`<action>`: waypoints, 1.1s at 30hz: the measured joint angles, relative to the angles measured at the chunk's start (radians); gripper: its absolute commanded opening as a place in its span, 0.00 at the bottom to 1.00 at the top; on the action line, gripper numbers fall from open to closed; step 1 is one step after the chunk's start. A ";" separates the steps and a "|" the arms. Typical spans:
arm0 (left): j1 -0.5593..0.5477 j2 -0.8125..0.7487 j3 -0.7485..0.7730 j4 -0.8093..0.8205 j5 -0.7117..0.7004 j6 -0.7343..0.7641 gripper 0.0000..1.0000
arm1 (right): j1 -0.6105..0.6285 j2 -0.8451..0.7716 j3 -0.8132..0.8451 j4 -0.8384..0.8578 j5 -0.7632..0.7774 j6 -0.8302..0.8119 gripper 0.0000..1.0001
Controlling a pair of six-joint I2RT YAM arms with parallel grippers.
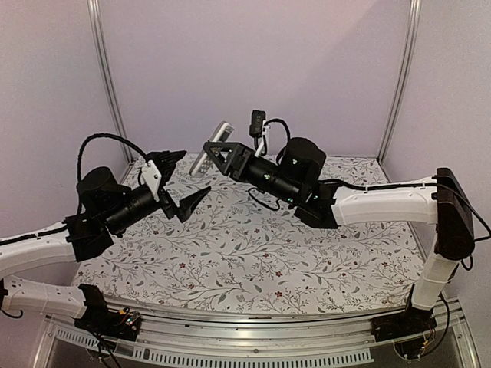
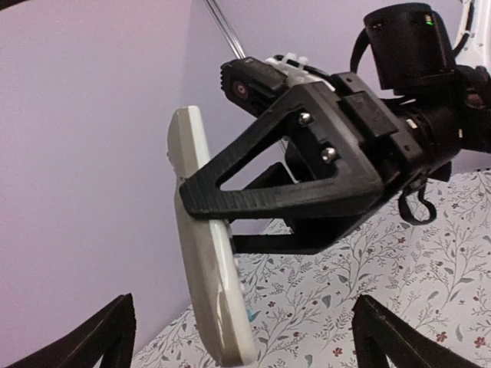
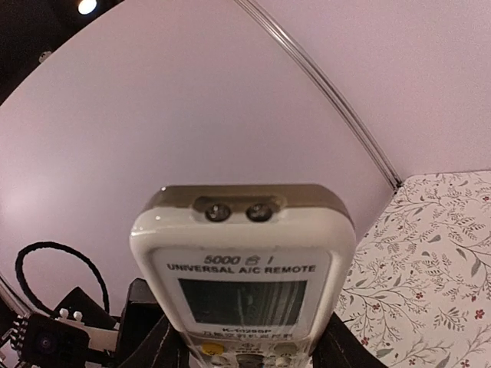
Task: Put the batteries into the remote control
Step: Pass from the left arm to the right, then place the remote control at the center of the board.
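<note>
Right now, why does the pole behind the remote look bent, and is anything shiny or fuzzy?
Right wrist view: the lens bends the straight pole; a lamp glares in the top corner; the remote control looms huge, print readable. Left wrist view: the remote's pale edge looks washed out. Top external view: even light, faint shadows.

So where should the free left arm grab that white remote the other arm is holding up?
Probably the free lower end of the remote control, below the right gripper pinching its long edges. Come from the left gripper's side, open fingers across the flat faces: the remote stands nearly upright, edge-on to it.
</note>
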 measured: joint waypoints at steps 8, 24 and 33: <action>0.079 -0.103 -0.117 -0.136 0.060 -0.244 0.99 | -0.209 -0.134 0.086 -0.826 -0.011 -0.078 0.00; 0.286 -0.245 -0.289 -0.214 0.006 -0.473 1.00 | -0.307 0.205 0.184 -1.804 -0.060 -0.105 0.04; 0.308 -0.276 -0.305 -0.218 0.006 -0.480 1.00 | -0.320 0.274 0.221 -1.892 -0.102 -0.116 0.48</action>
